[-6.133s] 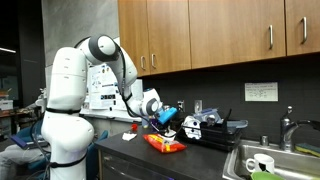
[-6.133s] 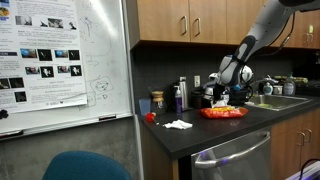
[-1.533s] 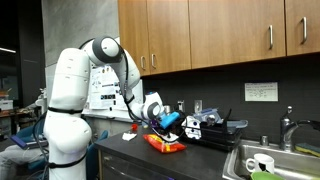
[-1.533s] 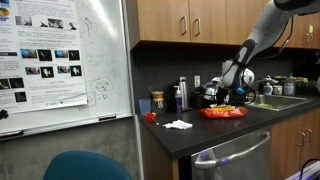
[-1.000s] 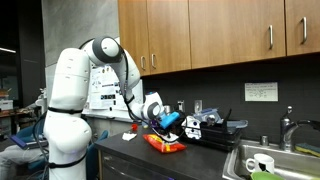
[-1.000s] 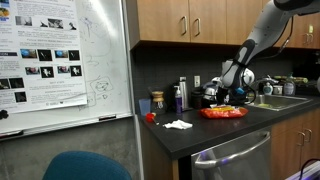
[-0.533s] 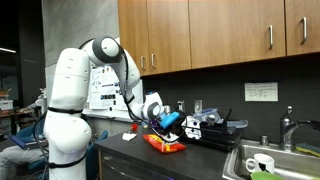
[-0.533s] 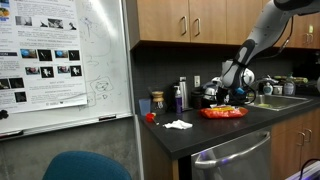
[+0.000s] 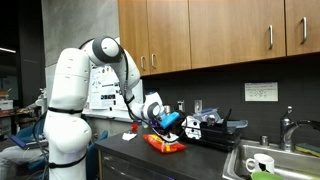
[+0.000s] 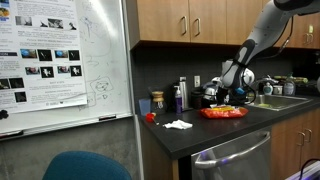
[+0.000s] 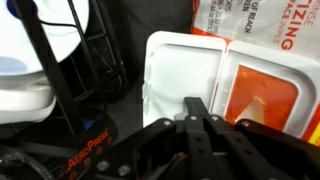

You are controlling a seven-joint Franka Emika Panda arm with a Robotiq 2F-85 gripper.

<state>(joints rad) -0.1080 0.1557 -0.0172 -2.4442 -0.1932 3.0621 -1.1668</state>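
Your gripper (image 11: 205,122) has its jaws almost fully together, most likely with something thin between them. The wrist view shows the two fingers nearly meeting tip to tip. It hangs just above the orange pack (image 11: 268,95), which lies flat on the counter (image 9: 125,150) in both exterior views (image 9: 165,144) (image 10: 223,113).

From the wrist, the fingertips sit over the pack's white flap (image 11: 185,70), beside the orange label. I cannot tell whether they touch it or hover a little clear of it.

As for progress, you have pushed the pack's white flap open. The pack rests on the counter, not lifted.

The black rack (image 11: 48,75) stands close beside the pack, and a white cloth (image 10: 178,124) lies well apart along the counter.
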